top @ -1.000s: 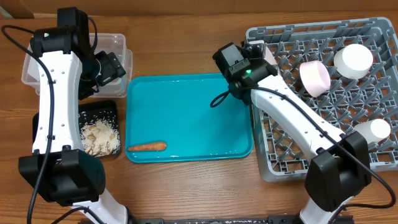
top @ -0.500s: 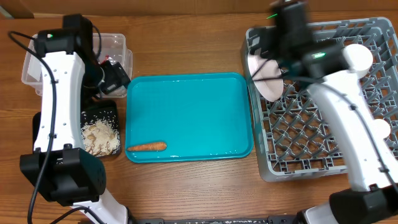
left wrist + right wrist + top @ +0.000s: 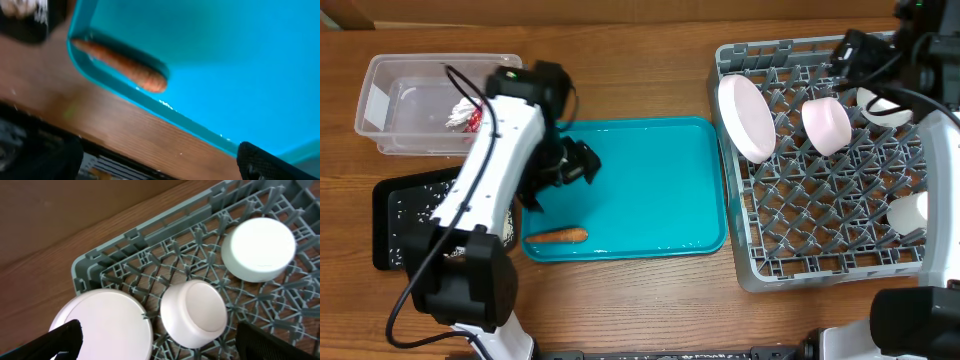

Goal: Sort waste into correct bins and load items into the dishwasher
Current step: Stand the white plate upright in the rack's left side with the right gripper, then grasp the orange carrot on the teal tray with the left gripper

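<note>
The left gripper [image 3: 582, 165] was wide open and empty. The carrot [image 3: 556, 236] near it looked hard and light, best pinched across its middle.

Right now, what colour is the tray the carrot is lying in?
Teal; the tray holding the carrot shows best in the overhead view.

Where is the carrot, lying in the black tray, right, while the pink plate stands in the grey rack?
Not quite. The carrot lies in the teal tray, near one long edge, not in the black tray; the overhead view shows this. The pink plate does stand in the grey rack.
</note>
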